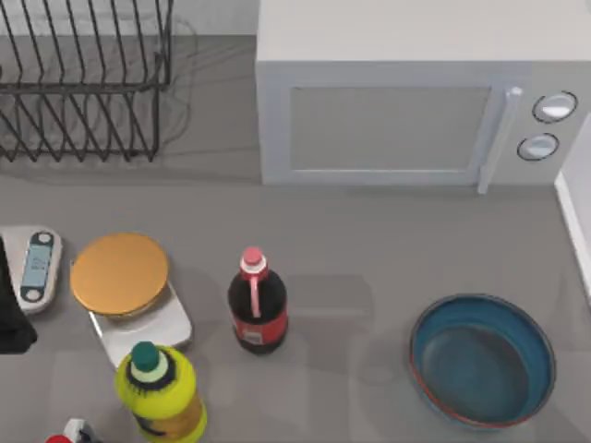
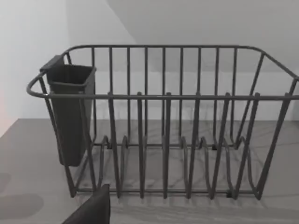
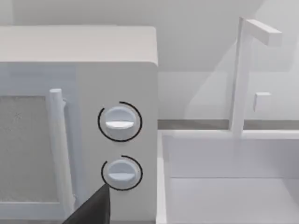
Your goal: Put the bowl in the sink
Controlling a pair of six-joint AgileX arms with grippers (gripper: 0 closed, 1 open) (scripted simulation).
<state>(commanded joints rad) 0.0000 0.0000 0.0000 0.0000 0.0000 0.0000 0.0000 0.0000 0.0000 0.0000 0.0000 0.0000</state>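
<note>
Where visible, left arm (image 1: pixel 11 309) seems parked.

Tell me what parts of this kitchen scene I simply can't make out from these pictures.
- Sink: right wrist view; its basin floor runs off the picture's edge.
- Red-capped object: top view, cut off by the bottom edge; unidentifiable.
- Yellow bottle: top view, its base cut off.
- Bowl: top view, contents unclear.

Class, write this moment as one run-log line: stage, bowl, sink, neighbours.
stage: not started | bowl: upright on table, right side, untouched | sink: beside microwave | cola bottle: left of bowl, apart
</note>
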